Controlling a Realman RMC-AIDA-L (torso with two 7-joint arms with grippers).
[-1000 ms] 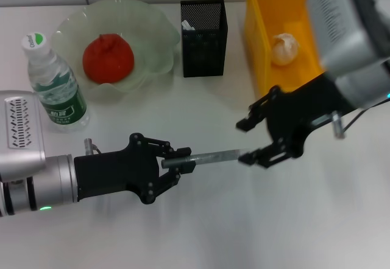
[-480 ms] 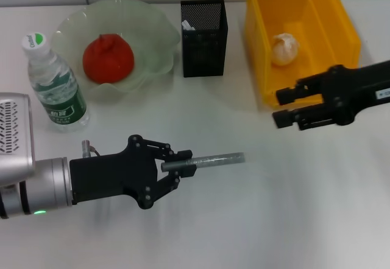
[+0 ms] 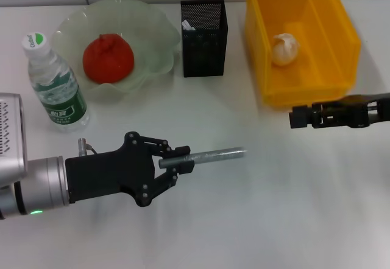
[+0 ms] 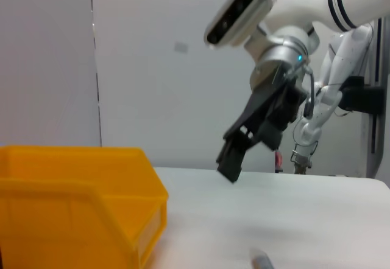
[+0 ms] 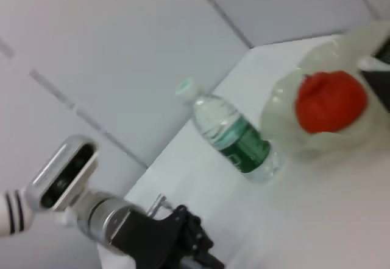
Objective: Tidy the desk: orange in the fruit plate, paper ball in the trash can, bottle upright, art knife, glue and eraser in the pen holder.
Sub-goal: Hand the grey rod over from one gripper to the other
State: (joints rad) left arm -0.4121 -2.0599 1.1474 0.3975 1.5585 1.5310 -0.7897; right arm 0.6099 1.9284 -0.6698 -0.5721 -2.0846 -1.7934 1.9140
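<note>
The left gripper [image 3: 177, 162], a black linkage claw nearest the robot, grips one end of the slim grey metal art knife [image 3: 210, 156], which juts out level above the white desk [image 3: 244, 220]. Because the hold sits at the tip, the long free end can sag or twist, and a tilted knife may catch the rim of the tall black mesh pen holder [image 3: 204, 38] farther back instead of dropping in. The right gripper [image 3: 301, 115] hovers off to the right, just in front of the yellow plastic trash can [image 3: 304, 80]; its fingers are parted. The crumpled white paper ball [image 3: 284, 48] lies in that bin. The red-orange orange [image 3: 108, 58] sits in the pale green scalloped fruit plate [image 3: 152, 38], and the clear green-labelled bottle [image 3: 53, 86] stands upright beside it.
</note>
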